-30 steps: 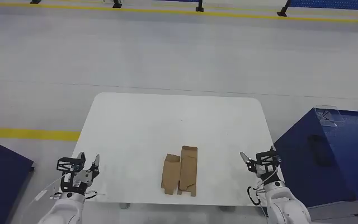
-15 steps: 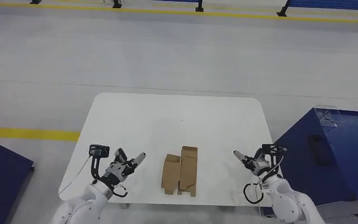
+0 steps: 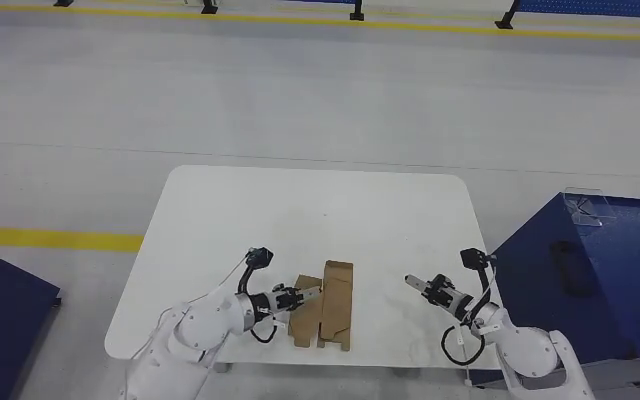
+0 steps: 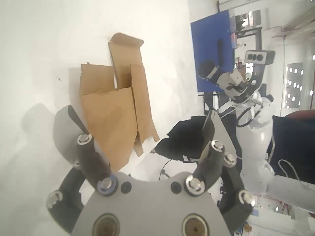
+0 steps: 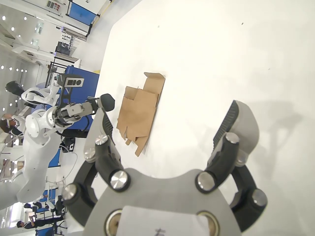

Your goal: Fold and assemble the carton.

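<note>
A flat brown cardboard carton (image 3: 324,305) lies unfolded near the table's front edge, its flaps loose. My left gripper (image 3: 303,296) is at the carton's left edge, well above the table. In the left wrist view its fingers are open with the near end of the carton (image 4: 115,99) between them, close against one finger (image 4: 69,119). My right gripper (image 3: 418,285) stands open over bare table to the right of the carton, well apart from it. The right wrist view has the carton (image 5: 140,109) ahead of the open right gripper (image 5: 169,124).
The white table (image 3: 300,210) has rounded corners and bare room behind and beside the carton. A blue cabinet (image 3: 575,270) stands just off the table's right side, and another blue block (image 3: 20,300) sits off the front left.
My left arm has swung in from the table's front left corner to the carton's left edge. My right gripper has moved a little leftward, towards the carton. The carton has not moved.
</note>
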